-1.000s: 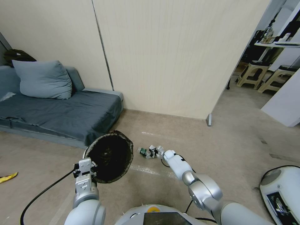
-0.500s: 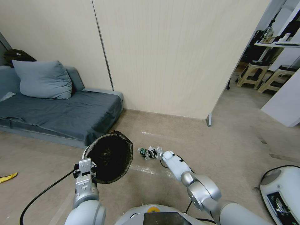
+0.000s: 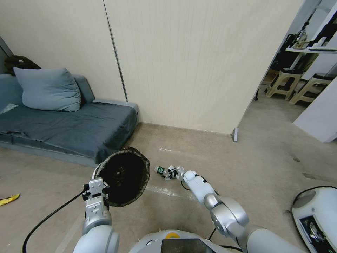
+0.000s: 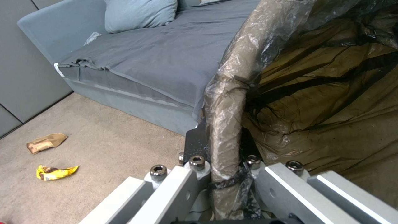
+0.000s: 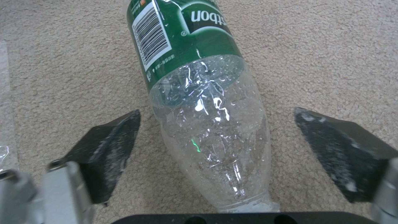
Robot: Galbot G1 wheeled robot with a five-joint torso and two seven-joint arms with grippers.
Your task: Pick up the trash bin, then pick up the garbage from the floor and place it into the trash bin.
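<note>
Reaching low, right gripper (image 5: 215, 140) spreads wide around bottle (image 5: 199, 93); left gripper (image 4: 224, 174) clamps bin rim (image 4: 228, 102).

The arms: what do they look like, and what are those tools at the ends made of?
Both arms are glossy white shells with round silver-grey joints. A black cable loops off the left arm; a thinner one runs beside the right. The left tool is bare silver metal bars with hex bolts and a black plate. The right tool has dark, scuffed wedge-shaped fingers on silver mounts.
</note>
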